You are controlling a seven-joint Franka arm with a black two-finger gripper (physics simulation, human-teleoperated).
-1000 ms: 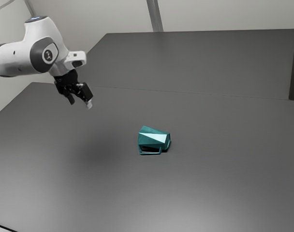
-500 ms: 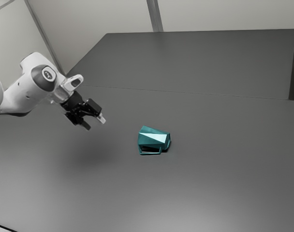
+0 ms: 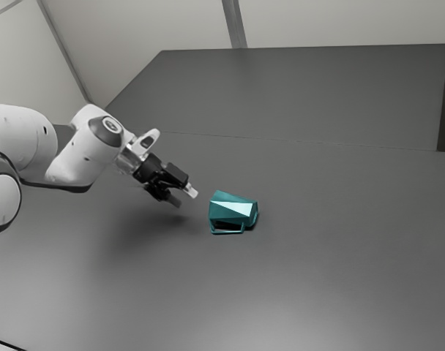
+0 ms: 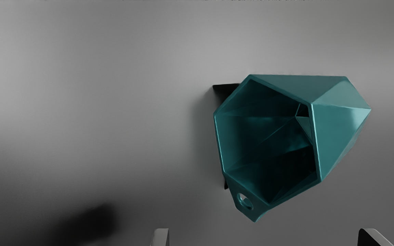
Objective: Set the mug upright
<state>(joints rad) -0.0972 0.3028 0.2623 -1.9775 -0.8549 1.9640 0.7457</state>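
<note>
"Where's the mug [image 3: 233, 213], and how is it lying?"

"On its side on the worktop [image 3: 318, 278], so it isn't upright. I think its flat facets, rather than a round wall, keep it from rolling away."

"Which way does it point?"

"Its mouth [image 4: 268, 140] faces my tool [image 3: 184, 197], and I can see down inside it from the wrist view. The narrower base points away, toward the exterior view's right. The long axis runs roughly level along the worktop, between those two ends. The handle [image 4: 257, 209] juts from the flank nearer the exterior camera."

"And your tool?"

"Just off the mug's mouth end, apart from it, angled down and toward it. The fingers [image 4: 161, 238] stand wide apart with nothing between them. I'd guess I have them spread like that to take the mug by its rim or wall, coming in from the open end."

"So what does the lift need?"

"A firm hold near the mouth, I'd judge, then swinging that end up while the base turns down under it. The sloping facets could let the mug slip or twist in my grip, and the handle might catch a finger, so I'd go gently."
</note>
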